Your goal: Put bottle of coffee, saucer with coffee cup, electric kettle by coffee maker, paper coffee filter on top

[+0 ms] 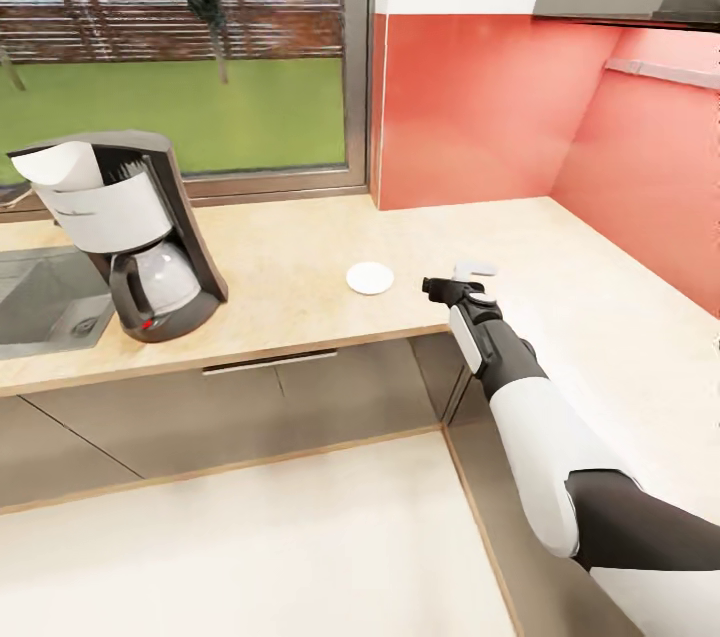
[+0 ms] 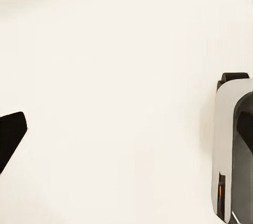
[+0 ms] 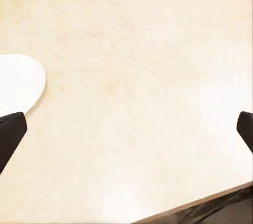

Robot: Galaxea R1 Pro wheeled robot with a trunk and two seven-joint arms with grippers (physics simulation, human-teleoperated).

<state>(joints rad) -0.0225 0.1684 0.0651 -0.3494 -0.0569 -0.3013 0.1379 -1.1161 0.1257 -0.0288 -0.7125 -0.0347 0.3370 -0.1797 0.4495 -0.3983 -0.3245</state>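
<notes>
The coffee maker (image 1: 140, 237), dark grey with a white basket and a glass pot, stands on the pale countertop (image 1: 290, 287) at the left. A white paper-like cone (image 1: 62, 167) rests at its top. The small white saucer (image 1: 370, 278) lies flat on the counter right of the machine, with nothing on it, and its rim shows as the saucer (image 3: 18, 84) in the right wrist view. My right gripper (image 1: 432, 285) hovers low beside it, open, its black fingertips (image 3: 10, 134) wide apart and holding nothing. My left gripper (image 2: 126, 139) hangs over pale floor, apparently open and holding nothing.
A steel sink (image 1: 40, 302) is set into the counter left of the coffee maker. It is unclear whether anything lies just beyond my right gripper. Red walls (image 1: 480, 107) close the counter's corner, and a window is behind. Cabinet fronts (image 1: 270, 397) are below.
</notes>
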